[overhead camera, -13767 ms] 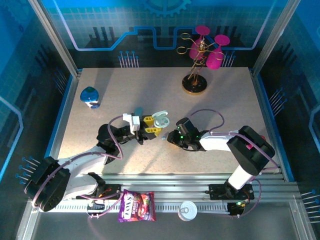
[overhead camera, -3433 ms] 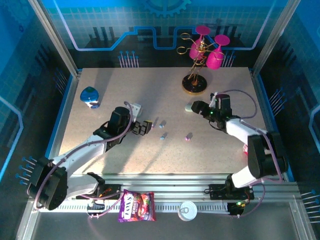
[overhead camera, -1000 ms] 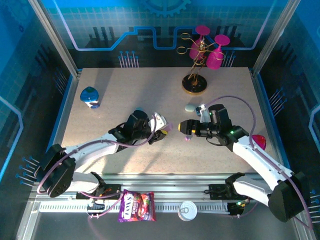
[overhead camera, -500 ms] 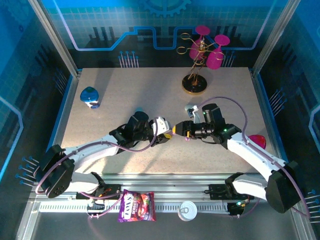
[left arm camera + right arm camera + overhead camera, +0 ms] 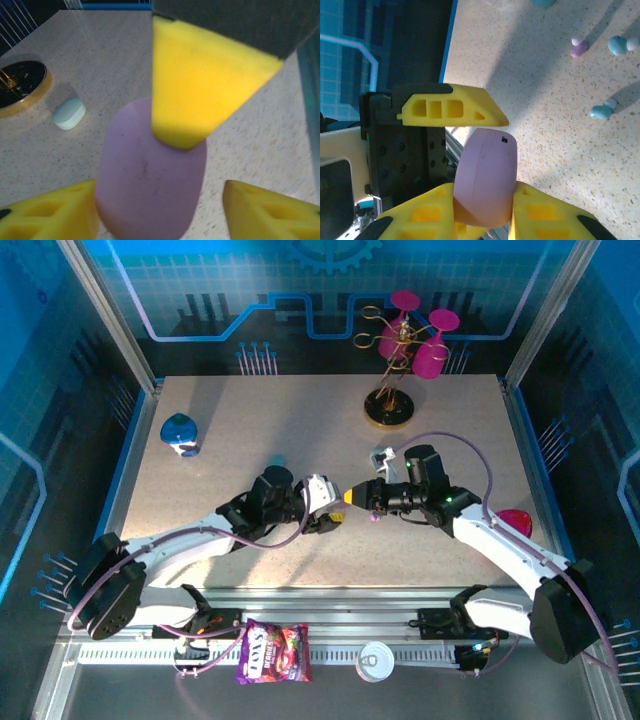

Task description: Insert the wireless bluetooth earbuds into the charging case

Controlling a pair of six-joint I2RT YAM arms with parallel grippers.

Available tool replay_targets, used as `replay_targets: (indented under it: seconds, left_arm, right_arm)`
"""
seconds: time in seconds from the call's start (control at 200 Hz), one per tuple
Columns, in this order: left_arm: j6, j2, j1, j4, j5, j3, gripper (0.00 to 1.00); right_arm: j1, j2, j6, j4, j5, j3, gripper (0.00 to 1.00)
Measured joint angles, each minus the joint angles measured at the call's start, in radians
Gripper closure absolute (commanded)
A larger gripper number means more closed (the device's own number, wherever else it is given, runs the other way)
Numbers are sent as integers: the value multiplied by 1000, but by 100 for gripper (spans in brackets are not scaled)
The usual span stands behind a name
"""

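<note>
Earbuds (image 5: 578, 47) are seen lying loose on the bench (image 5: 545, 125), well apart from the pink-purple case (image 5: 487, 175), which is held between the two tools near mid-bench. The right tool (image 5: 482, 192) is closed on the case, with both pads touching its sides. The left tool (image 5: 159, 187) stands open: one finger lies against the case and the other is clear of it, so nothing is gripped there.

A slip is judged the main risk. The shell is smooth and rounded and is pinched at one end only, so it could be squeezed out or twisted and dropped among the earbuds. The lid also appears shut, so nothing can be inserted until it is opened.

The case's long axis is laid along the right fingers, its rounded end pointing past their tips toward the left tool. A pale blue case (image 5: 68, 113) is seen further back.
</note>
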Motion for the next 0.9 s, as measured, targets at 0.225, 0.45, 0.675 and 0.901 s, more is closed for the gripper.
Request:
replay_targets:
  seconds: [0.225, 0.45, 0.675, 0.901]
  left_arm:
    - [-185, -24, 109, 358, 126, -141, 8]
    - [-393, 86, 120, 812, 223, -198, 13]
    - [-505, 132, 115, 1012, 266, -197, 15]
    - [-541, 140, 82, 1056, 281, -163, 18]
  right_arm:
    - [-88, -83, 129, 150, -78, -101, 81]
    - [-128, -126, 438, 541, -173, -253, 82]
    - [-111, -157, 637, 783, -189, -284, 83]
    - [-59, -165, 746, 954, -153, -285, 83]
